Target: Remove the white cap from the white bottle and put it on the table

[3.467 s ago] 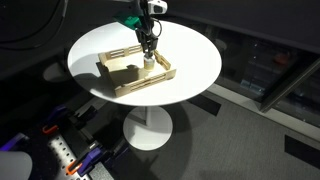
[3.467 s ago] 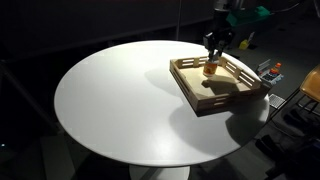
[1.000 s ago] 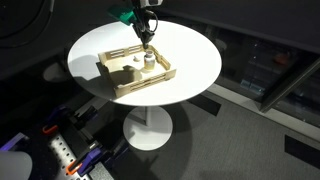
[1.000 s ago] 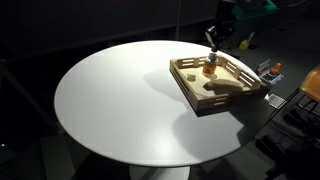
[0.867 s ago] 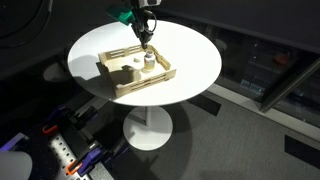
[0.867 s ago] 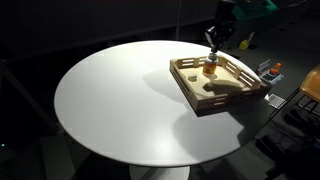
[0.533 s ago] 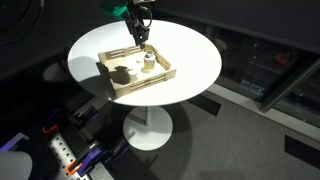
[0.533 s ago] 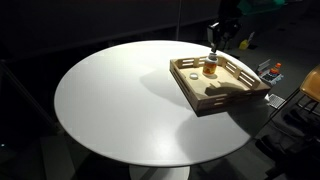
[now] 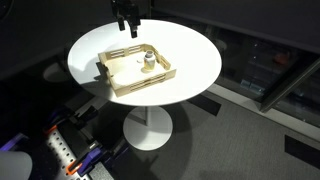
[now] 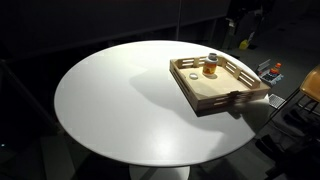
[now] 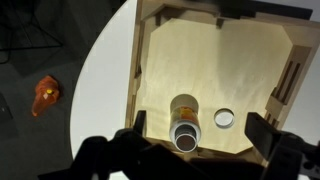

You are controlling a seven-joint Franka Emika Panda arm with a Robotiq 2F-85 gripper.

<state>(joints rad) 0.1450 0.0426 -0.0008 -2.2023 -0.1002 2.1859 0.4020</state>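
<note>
Gripper (image 9: 127, 22): I had lifted it clear of the tray (image 11: 139, 60); jaws apart, empty. White cap (image 11: 224, 118): off the white bottle (image 11: 186, 137), just beside it inside the tray; I judged transfer to the counter (image 9: 190, 55) outstanding.

A lab-like workspace is indicated by grey carpet (image 9: 235, 140), a white pedestal table (image 9: 190, 50) and cabled equipment (image 9: 65, 155) near left.
</note>
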